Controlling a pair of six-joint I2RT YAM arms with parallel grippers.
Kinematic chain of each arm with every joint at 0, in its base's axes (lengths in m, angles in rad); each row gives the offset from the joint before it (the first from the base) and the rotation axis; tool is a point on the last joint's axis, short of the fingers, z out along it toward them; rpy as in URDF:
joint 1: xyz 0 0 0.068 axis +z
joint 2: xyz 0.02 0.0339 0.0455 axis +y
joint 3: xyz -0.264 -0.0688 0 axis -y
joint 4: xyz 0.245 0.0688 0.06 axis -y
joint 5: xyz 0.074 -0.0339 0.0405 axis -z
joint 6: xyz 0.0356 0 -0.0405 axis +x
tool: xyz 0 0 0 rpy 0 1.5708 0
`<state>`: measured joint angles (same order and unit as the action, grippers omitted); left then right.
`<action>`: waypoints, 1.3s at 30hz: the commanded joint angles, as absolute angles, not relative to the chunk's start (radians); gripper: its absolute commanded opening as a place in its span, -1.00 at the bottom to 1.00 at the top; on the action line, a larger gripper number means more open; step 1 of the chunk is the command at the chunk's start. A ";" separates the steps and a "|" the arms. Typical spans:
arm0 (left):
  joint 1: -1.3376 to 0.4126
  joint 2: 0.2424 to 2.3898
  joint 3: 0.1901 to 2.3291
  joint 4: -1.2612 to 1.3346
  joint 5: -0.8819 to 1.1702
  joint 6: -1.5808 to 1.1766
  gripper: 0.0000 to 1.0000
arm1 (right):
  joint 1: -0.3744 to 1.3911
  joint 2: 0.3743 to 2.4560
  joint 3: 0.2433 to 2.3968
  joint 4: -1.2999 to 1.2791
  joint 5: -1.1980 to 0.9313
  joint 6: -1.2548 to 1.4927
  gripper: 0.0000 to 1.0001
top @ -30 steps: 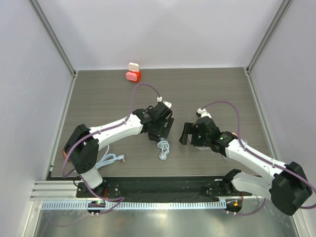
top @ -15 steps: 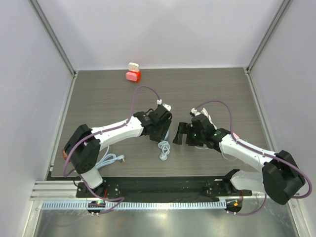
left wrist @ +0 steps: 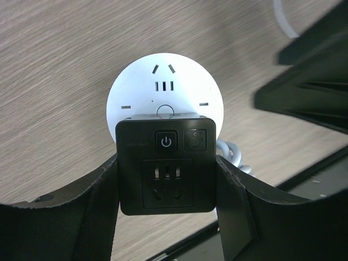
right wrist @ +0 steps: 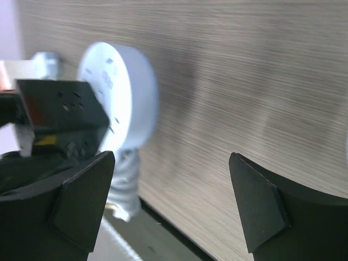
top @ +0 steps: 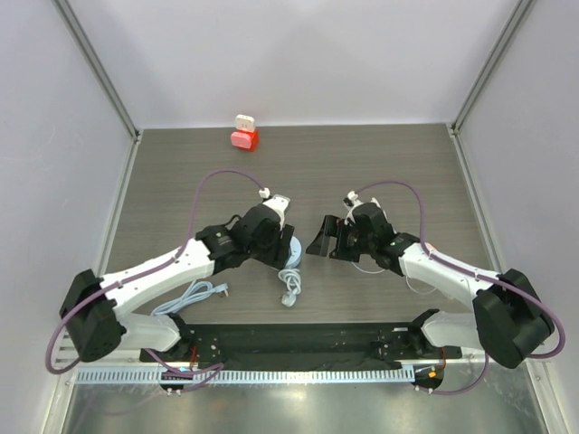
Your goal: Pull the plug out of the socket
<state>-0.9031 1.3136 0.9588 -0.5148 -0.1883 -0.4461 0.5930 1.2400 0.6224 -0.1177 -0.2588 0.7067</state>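
Observation:
A black square plug (left wrist: 167, 166) with a power button sits between my left gripper's (left wrist: 167, 202) fingers, which are shut on its two sides. Its top edge overlaps the round white socket (left wrist: 165, 89) held up above the wooden table; I cannot tell whether they are still joined. From above, my left gripper (top: 279, 241) is at the socket (top: 295, 250). My right gripper (top: 318, 242) is open and empty just right of it. In the right wrist view the plug (right wrist: 60, 117) stands against the socket's (right wrist: 128, 98) face, beyond my right gripper (right wrist: 171, 204).
The socket's coiled white cable (top: 289, 289) trails toward the near edge. A second pale cable (top: 194, 297) lies near the left arm's base. A small red and white object (top: 244, 134) stands at the back wall. A black rail (top: 289, 339) runs along the near edge.
My left arm has drawn back and left, taking the plug, the socket and the cable with it. My right gripper has moved left toward the socket and stays open.

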 commanded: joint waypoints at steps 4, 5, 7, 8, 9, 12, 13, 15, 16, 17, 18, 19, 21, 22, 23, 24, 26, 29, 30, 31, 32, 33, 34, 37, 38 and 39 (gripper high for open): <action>-0.910 1.163 0.948 -0.353 -0.091 -0.502 -0.99 | 0.589 1.242 0.583 0.251 -0.480 0.879 0.85; -0.908 1.154 0.943 -0.351 -0.087 -0.502 -1.00 | 0.591 1.250 0.572 0.276 -0.495 0.893 0.85; -0.908 1.129 0.939 -0.345 -0.083 -0.500 -1.00 | 0.595 1.282 0.563 0.345 -0.534 0.935 0.85; -0.908 1.123 0.939 -0.339 -0.078 -0.500 -1.00 | 0.600 1.292 0.560 0.363 -0.537 0.945 0.85; -0.908 1.117 0.939 -0.339 -0.075 -0.499 -1.00 | 0.603 1.302 0.554 0.388 -0.534 0.956 0.84; -0.908 1.100 0.945 -0.330 -0.060 -0.492 -1.00 | 0.609 1.315 0.532 0.436 -0.535 0.982 0.75; -0.908 1.094 0.949 -0.330 -0.051 -0.489 -1.00 | 0.609 1.315 0.519 0.449 -0.534 0.989 0.70; -0.908 1.086 0.948 -0.325 -0.041 -0.488 -1.00 | 0.609 1.310 0.502 0.480 -0.519 1.008 0.66; -0.908 1.085 0.950 -0.324 -0.037 -0.486 -1.00 | 0.609 1.304 0.489 0.488 -0.509 1.009 0.62; -0.908 1.083 0.948 -0.324 -0.031 -0.486 -1.00 | 0.609 1.299 0.485 0.492 -0.505 1.012 0.61; -0.908 1.080 0.946 -0.322 -0.026 -0.486 -1.00 | 0.609 1.296 0.479 0.503 -0.489 1.023 0.60; -0.908 1.080 0.945 -0.321 -0.022 -0.488 -1.00 | 0.609 1.289 0.468 0.511 -0.483 1.029 0.57; -0.908 1.074 0.939 -0.318 -0.015 -0.495 -1.00 | 0.609 1.284 0.460 0.529 -0.471 1.046 0.56; -0.908 1.071 0.937 -0.318 -0.014 -0.497 -1.00 | 0.609 1.285 0.460 0.531 -0.469 1.048 0.53; -0.908 1.068 0.936 -0.314 -0.014 -0.505 -1.00 | 0.609 1.292 0.466 0.532 -0.474 1.046 0.52; -0.908 1.065 0.934 -0.313 -0.015 -0.508 -1.00 | 0.609 1.293 0.465 0.541 -0.477 1.046 0.52; -0.908 1.062 0.939 -0.313 -0.020 -0.518 -1.00 | 0.609 1.302 0.469 0.551 -0.495 1.048 0.50; -0.908 1.060 0.950 -0.313 -0.017 -0.545 -1.00 | 0.607 1.310 0.465 0.572 -0.499 1.055 0.46; -0.908 1.060 0.951 -0.310 -0.012 -0.554 -1.00 | 0.609 1.309 0.462 0.589 -0.497 1.057 0.44; -0.908 1.060 0.953 -0.308 -0.006 -0.557 -1.00 | 0.609 1.308 0.456 0.600 -0.497 1.065 0.39; -0.908 1.058 0.953 -0.302 -0.006 -0.560 -1.00 | 0.609 1.307 0.450 0.610 -0.499 1.069 0.34; -0.908 1.058 0.953 -0.299 -0.006 -0.561 -1.00 | 0.609 1.308 0.446 0.632 -0.497 1.074 0.33; -0.908 1.057 0.950 -0.293 -0.006 -0.566 -1.00 | 0.607 1.307 0.442 0.641 -0.495 1.080 0.28; -0.908 1.051 0.940 -0.276 -0.006 -0.580 -1.00 | 0.609 1.318 0.423 0.673 -0.497 1.095 0.08; -0.908 1.045 0.933 -0.265 -0.006 -0.586 -1.00 | 0.609 1.319 0.416 0.683 -0.502 1.103 0.03; -0.908 1.040 0.930 -0.261 -0.006 -0.594 -1.00 | 0.609 1.324 0.413 0.695 -0.503 1.104 0.01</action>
<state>-0.8997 1.0992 0.9096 -0.4591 -0.0917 -0.5354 0.6006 1.3106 0.4236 0.5877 -0.5064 1.0832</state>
